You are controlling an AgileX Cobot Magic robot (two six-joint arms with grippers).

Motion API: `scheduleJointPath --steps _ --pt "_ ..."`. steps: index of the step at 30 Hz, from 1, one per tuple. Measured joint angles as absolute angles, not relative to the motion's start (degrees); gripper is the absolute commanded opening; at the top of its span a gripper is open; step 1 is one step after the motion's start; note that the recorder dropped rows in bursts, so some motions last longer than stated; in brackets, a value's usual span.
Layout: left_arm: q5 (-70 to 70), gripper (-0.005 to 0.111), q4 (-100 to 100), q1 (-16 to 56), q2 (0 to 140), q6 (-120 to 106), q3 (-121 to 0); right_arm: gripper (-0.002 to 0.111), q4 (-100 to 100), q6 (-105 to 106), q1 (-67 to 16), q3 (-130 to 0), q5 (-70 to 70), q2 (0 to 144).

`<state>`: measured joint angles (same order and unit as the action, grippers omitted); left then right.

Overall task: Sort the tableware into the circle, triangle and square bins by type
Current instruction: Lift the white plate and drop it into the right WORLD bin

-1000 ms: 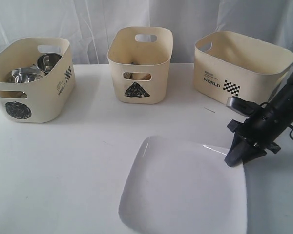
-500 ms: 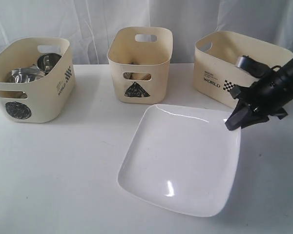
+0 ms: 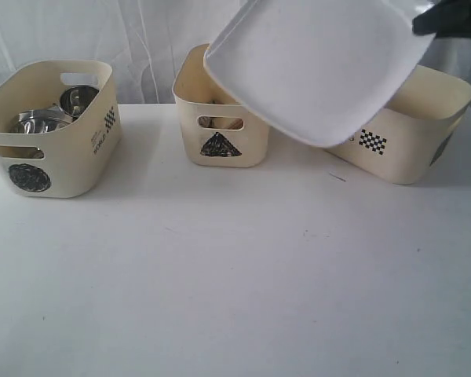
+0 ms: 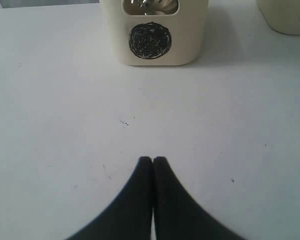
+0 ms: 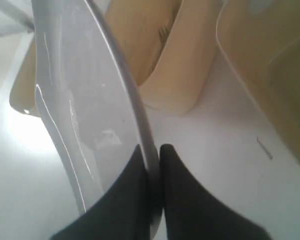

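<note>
Fingers of our right gripper (image 5: 152, 151) pinch the rim of the white plate (image 3: 322, 67), which hangs tilted in the air above the checkered-square bin (image 3: 404, 141) (one corner overlaps the triangle bin (image 3: 220, 145)). Our left gripper (image 4: 152, 160) is pressed together over the table (image 3: 220, 275), facing the circle bin (image 4: 155, 50).

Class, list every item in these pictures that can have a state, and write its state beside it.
Large white rectangular plate: in the air, tilted, gripped by its rim.
Right gripper: shut on the plate.
Left gripper: shut, empty.
Cream plastic bin with round sticker: upright, holding steel tableware.
Cream bin with triangle sticker: upright.
Cream bin with checkered square: upright, partly hidden by the plate.
</note>
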<state>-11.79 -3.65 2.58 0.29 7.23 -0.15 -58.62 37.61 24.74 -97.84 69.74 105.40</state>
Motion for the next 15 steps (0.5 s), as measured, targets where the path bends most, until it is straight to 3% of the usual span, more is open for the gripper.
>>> scheduleJointPath --steps 6,15 --pt "-11.79 0.0 -3.65 2.58 0.29 7.23 -0.15 0.0 -69.01 36.43 34.72 -107.25 66.48 109.4" --pt "-11.79 0.0 -3.65 2.58 0.29 7.23 -0.15 0.0 -70.13 46.16 34.83 -109.47 44.56 115.36"
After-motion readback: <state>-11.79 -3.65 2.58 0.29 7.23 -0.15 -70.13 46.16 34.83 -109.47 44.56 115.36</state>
